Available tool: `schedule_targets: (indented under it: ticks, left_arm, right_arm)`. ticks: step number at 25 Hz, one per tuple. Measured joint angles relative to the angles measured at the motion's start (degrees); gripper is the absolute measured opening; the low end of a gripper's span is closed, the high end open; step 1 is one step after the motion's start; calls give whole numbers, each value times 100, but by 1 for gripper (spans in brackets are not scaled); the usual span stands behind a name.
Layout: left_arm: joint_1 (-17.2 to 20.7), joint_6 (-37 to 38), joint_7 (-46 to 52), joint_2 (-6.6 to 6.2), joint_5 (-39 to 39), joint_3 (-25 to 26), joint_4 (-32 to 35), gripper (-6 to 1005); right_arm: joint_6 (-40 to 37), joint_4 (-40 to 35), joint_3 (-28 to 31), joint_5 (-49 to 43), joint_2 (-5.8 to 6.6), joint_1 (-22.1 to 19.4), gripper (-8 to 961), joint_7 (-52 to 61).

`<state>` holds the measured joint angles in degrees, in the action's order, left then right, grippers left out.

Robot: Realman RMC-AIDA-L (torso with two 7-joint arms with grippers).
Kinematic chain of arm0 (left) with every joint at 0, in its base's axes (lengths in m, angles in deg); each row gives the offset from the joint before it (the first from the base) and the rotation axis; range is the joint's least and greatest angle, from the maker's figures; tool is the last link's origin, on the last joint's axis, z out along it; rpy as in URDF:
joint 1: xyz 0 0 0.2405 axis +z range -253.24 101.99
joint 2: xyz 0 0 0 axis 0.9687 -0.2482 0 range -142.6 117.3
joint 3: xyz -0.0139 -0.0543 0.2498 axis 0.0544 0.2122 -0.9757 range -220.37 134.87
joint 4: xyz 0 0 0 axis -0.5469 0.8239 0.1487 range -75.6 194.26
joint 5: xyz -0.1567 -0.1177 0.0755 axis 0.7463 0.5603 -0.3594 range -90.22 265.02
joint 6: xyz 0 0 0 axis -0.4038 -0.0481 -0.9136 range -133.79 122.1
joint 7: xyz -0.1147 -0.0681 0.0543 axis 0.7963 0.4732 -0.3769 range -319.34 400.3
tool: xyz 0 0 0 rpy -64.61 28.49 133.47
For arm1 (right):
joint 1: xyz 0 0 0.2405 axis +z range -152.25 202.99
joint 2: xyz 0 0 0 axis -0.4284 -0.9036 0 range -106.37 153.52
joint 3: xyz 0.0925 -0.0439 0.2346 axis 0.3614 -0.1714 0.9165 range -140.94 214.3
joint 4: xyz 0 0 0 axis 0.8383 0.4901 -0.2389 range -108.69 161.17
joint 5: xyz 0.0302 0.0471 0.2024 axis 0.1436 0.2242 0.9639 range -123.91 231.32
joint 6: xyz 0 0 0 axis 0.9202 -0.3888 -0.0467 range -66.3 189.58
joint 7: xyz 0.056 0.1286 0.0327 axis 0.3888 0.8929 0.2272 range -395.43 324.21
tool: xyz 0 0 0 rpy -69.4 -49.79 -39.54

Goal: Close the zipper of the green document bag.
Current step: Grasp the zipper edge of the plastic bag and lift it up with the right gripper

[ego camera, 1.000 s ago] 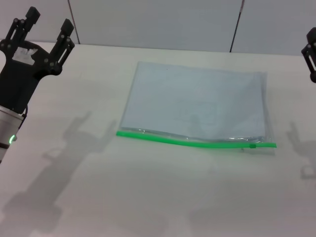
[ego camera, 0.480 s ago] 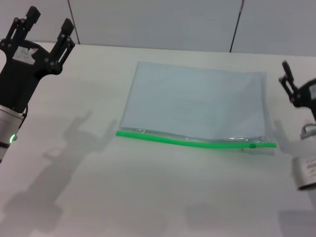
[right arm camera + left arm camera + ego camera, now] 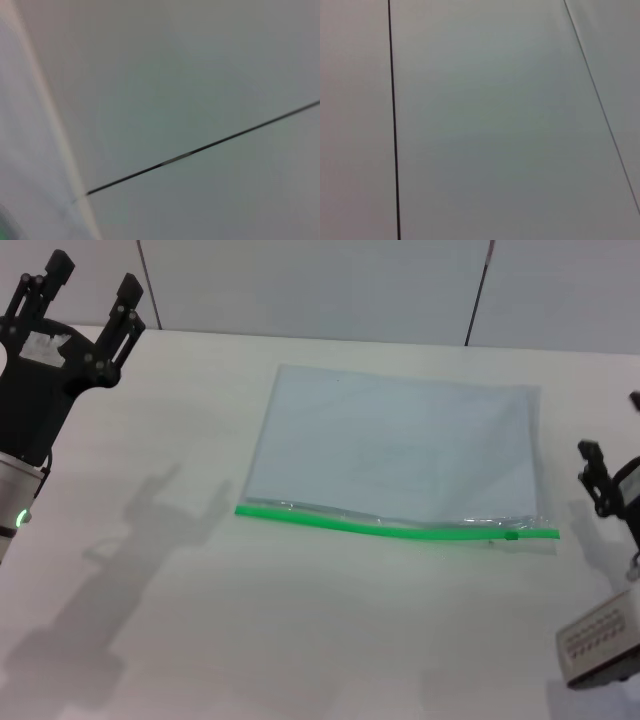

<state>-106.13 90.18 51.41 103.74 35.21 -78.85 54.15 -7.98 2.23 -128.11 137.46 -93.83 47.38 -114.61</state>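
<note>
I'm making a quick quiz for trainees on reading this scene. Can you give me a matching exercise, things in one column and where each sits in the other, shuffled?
Things:
1. left claw
2. right claw
3. zipper
4. slider tab

Places:
A. along the near long edge of the green document bag
B. raised over the far left corner of the table, fingers spread
C. beside the bag's right edge, clear of it
D. near the right end of the green strip

Pairs: 1-B, 2-C, 3-A, 4-D
</note>
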Motion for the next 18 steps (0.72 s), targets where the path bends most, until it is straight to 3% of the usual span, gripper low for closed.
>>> schedule_targets:
  ticks: [7, 18]
  left_arm:
    - [0, -75, -5, -3, 7, 7, 14, 729]
    - [0, -77, -15, -3, 7, 7, 18, 728]
  right_arm:
    - [755, -69, 0, -6, -1, 16, 782, -912]
    - [1312, -71, 0, 41, -1, 54, 767, -1053]
